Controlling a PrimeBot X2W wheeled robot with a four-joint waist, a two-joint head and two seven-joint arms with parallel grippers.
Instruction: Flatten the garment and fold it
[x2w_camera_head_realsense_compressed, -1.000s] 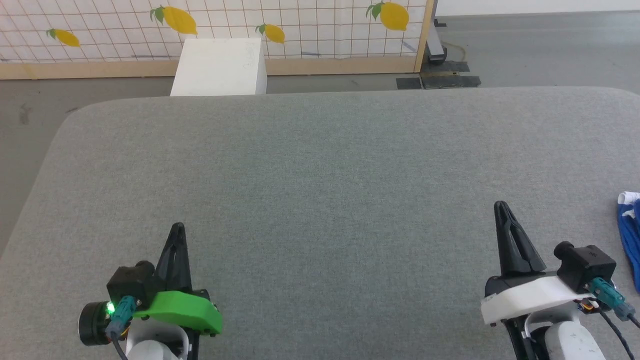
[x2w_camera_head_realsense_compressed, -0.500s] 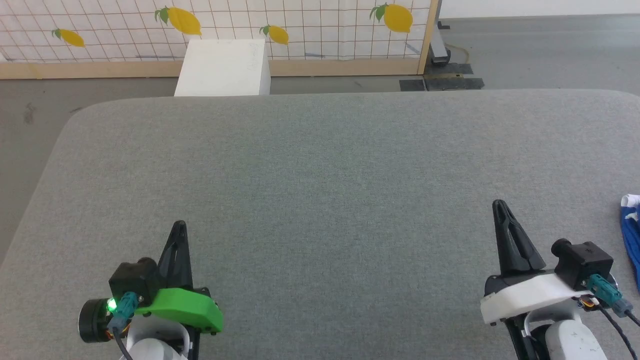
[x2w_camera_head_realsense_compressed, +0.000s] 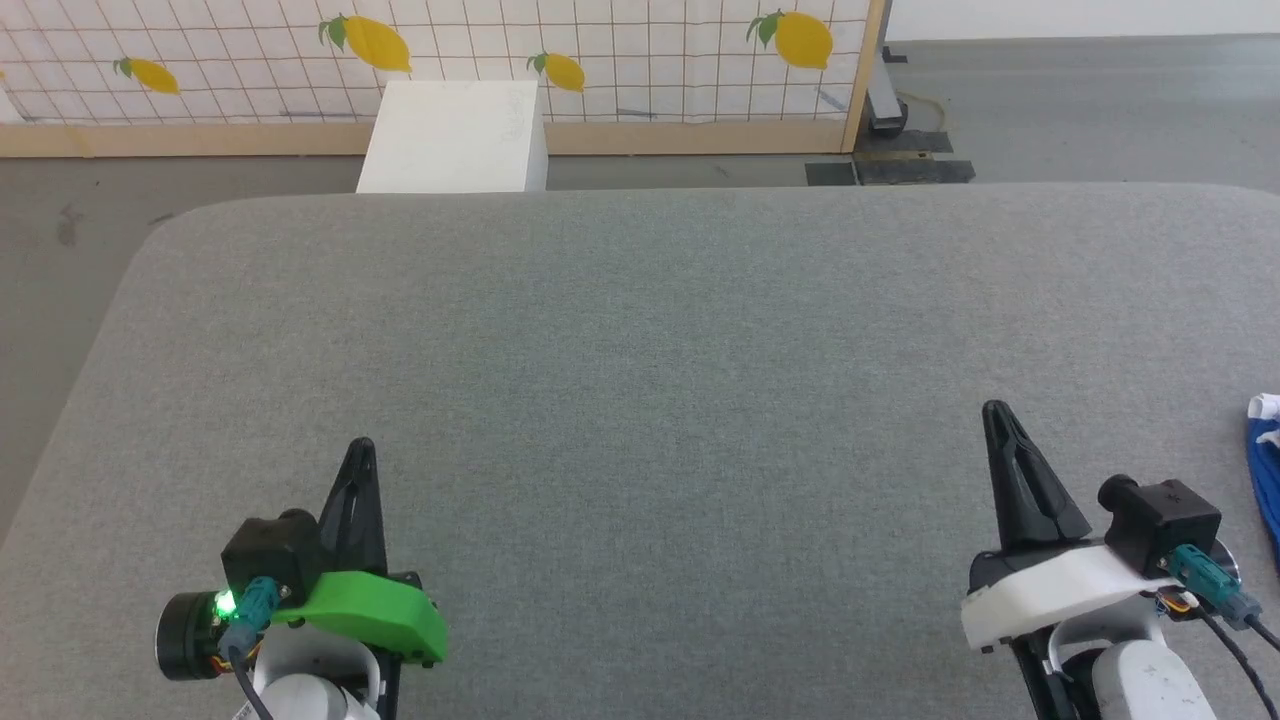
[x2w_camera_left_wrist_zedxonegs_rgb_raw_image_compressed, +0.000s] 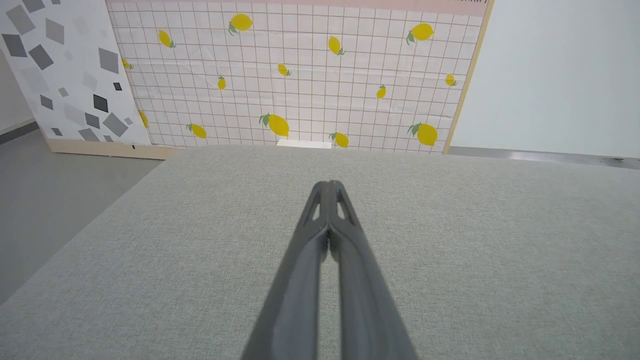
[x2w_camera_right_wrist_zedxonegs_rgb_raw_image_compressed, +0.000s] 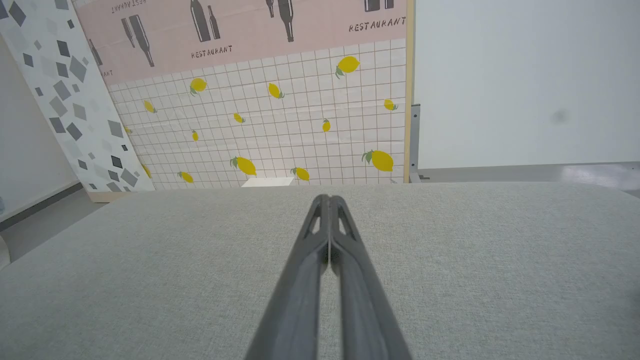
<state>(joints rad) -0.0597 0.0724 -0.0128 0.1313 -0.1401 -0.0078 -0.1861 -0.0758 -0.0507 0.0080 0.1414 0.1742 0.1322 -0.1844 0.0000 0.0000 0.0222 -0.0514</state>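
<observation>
Just a sliver of the bright blue garment (x2w_camera_head_realsense_compressed: 1269, 475) with white trim lies at the head view's right edge on the grey padded table (x2w_camera_head_realsense_compressed: 640, 350); most of it is out of view. My right gripper (x2w_camera_head_realsense_compressed: 995, 412) hovers at the lower right, well left of that sliver, shut and empty. Its tips (x2w_camera_right_wrist_zedxonegs_rgb_raw_image_compressed: 329, 199) are pressed together in the right wrist view. At the lower left my left gripper (x2w_camera_head_realsense_compressed: 361, 448) is shut too, with nothing in it, fingertips (x2w_camera_left_wrist_zedxonegs_rgb_raw_image_compressed: 328, 185) closed over bare table.
A white box (x2w_camera_head_realsense_compressed: 455, 136) stands on the floor beyond the table's far edge. Behind it runs a lemon-patterned tiled panel (x2w_camera_head_realsense_compressed: 600, 50) with a wooden frame. Grey floor (x2w_camera_head_realsense_compressed: 60, 250) lies to the left of the table's rounded corner.
The whole head view has shifted, so the camera has moved; less of the blue garment shows at the right edge. Both grippers keep their places, shut.
</observation>
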